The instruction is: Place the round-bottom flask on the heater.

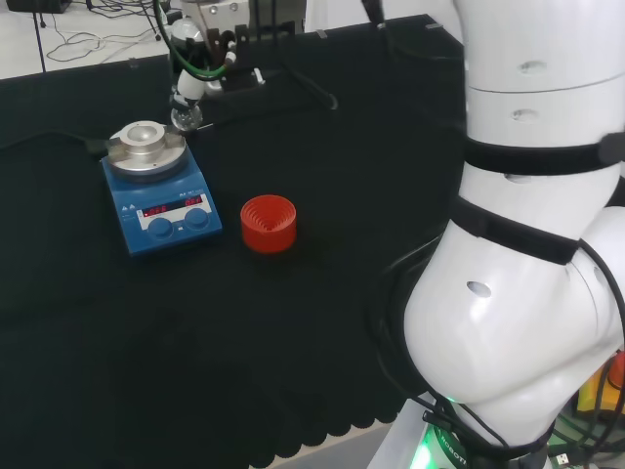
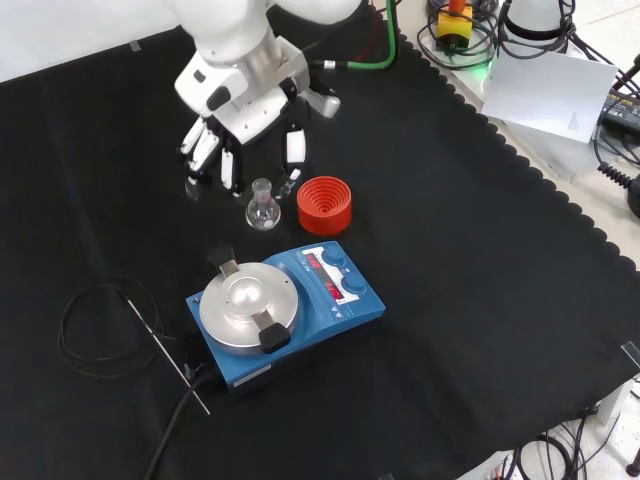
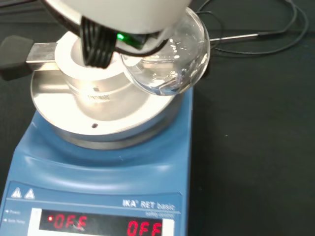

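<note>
On the black cloth (image 2: 480,300), the hand (image 2: 240,140) holds the flask (image 2: 262,208) above the heater (image 2: 285,305).

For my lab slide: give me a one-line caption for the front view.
Robot hand holds a clear glass round-bottom flask above the edge of the blue heater, near the red ribbed ring stand on black cloth.

Blue box-shaped heater with round silver top plate (image 3: 106,169): front panel bears two red lit displays (image 3: 64,222), short white print line (image 3: 148,204), two white warning triangles (image 3: 22,193).
</note>
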